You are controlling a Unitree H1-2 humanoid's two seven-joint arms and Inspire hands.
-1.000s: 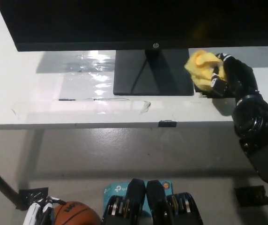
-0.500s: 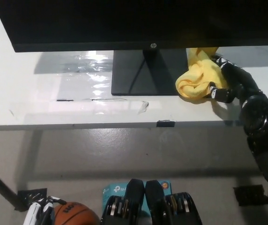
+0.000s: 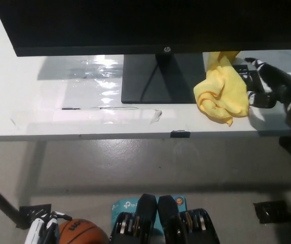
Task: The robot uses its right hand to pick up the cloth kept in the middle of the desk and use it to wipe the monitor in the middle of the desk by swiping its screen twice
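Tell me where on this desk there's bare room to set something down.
Bare: the white desk left of the monitor stand, and the front strip along its edge. Crowded: right of the stand, where the yellow cloth lies beside the right hand.

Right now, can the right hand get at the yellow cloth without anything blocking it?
Probably yes. The right hand sits just right of the cloth on the desk, its fingers at the cloth's edge. Nothing lies between them; the monitor is behind.
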